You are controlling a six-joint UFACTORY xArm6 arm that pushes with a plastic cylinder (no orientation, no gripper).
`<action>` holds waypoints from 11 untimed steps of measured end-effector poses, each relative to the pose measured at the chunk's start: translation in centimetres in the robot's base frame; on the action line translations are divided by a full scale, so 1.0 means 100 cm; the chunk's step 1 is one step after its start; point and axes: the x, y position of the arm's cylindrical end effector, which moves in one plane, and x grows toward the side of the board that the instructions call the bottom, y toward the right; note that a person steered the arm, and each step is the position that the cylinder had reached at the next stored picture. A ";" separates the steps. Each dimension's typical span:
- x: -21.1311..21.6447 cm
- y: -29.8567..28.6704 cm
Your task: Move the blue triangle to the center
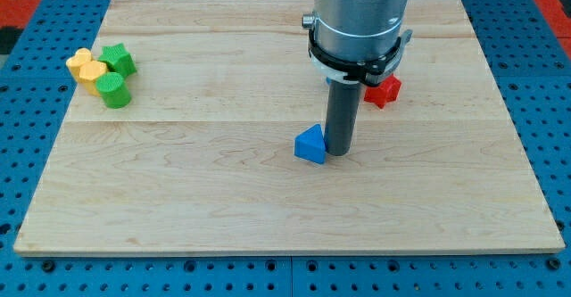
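The blue triangle (pixel 310 144) lies on the wooden board (pixel 178 181), a little below and right of the board's middle. My tip (pixel 339 152) rests on the board right against the triangle's right side. The rod rises from there to the grey arm body at the view's top.
A red block (pixel 384 90) sits just right of the rod, partly hidden behind the arm. At the view's upper left a yellow block (pixel 86 69), a green star-shaped block (pixel 117 60) and a green round block (pixel 113 91) are bunched together. Blue perforated table surrounds the board.
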 end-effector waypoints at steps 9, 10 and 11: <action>-0.027 -0.075; -0.041 -0.100; -0.057 -0.102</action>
